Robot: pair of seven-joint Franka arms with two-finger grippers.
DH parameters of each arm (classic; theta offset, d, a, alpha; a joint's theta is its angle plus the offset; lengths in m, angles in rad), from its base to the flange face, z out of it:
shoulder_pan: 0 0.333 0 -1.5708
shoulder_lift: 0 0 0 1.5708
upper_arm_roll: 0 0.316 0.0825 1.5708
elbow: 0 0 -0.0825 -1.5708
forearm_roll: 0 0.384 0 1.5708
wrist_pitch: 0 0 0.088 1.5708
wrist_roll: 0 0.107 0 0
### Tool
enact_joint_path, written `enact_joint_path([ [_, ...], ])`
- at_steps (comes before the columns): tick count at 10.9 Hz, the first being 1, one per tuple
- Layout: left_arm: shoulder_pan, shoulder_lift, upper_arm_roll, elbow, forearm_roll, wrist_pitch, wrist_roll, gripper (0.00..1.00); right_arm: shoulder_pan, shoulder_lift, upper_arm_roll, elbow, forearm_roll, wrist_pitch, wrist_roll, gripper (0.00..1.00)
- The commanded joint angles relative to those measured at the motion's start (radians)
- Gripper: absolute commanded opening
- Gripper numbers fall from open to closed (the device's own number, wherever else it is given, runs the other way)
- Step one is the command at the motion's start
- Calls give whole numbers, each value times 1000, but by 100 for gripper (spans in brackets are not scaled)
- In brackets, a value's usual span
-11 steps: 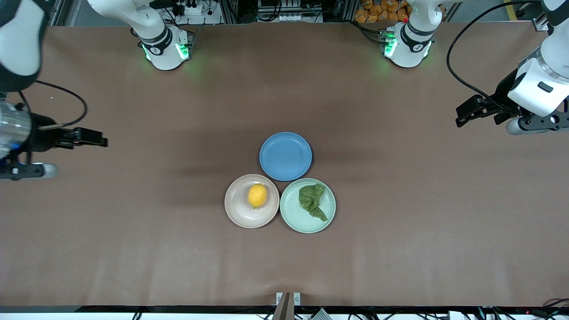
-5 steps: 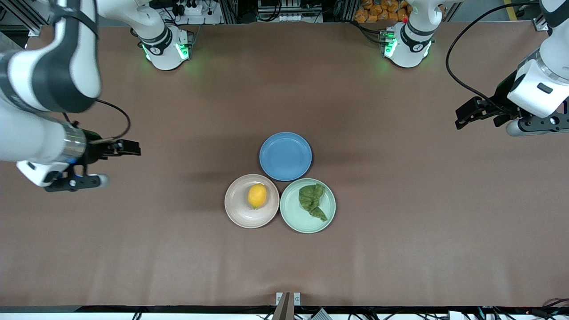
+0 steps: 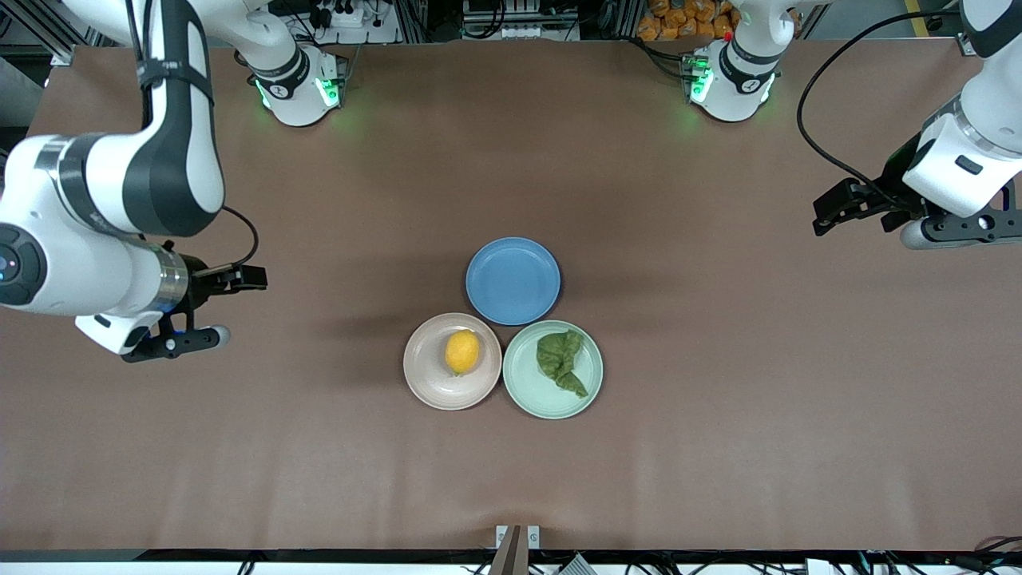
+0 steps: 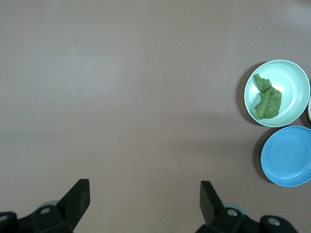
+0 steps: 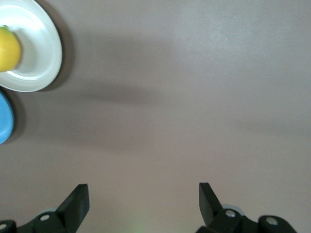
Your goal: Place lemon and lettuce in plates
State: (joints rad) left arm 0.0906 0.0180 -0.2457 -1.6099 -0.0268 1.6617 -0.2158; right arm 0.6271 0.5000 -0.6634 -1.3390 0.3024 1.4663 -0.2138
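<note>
Our left tool (image 3: 830, 213) and right tool (image 3: 243, 278) hang spread and empty over bare tabletop (image 3: 718, 447) ends. The lemon (image 3: 462, 351) sits in the beige plate (image 3: 427, 387), the lettuce (image 3: 561, 362) in the mint plate (image 3: 531, 399).

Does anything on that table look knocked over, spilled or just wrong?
Nothing stands out. The lemon lies in the beige-pink plate, the lettuce in the mint plate; the blue plate is bare.
</note>
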Motion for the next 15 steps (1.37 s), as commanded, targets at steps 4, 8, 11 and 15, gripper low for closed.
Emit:
enact_joint_path([
  [4, 12, -21, 3, -27, -13, 18, 38, 100, -397, -90, 562, -158, -301, 146, 172, 100],
  [8, 12, -21, 6, -39, -13, 20, 53, 100, -573, -98, 682, -242, -304, 144, 174, 100],
  [11, 12, -18, 6, -39, -13, 21, 53, 100, -618, -101, 682, -261, -299, 146, 174, 100],
  [15, 12, -18, 6, -36, -13, 27, 53, 100, -681, -204, 674, -259, -293, 175, 175, 100],
])
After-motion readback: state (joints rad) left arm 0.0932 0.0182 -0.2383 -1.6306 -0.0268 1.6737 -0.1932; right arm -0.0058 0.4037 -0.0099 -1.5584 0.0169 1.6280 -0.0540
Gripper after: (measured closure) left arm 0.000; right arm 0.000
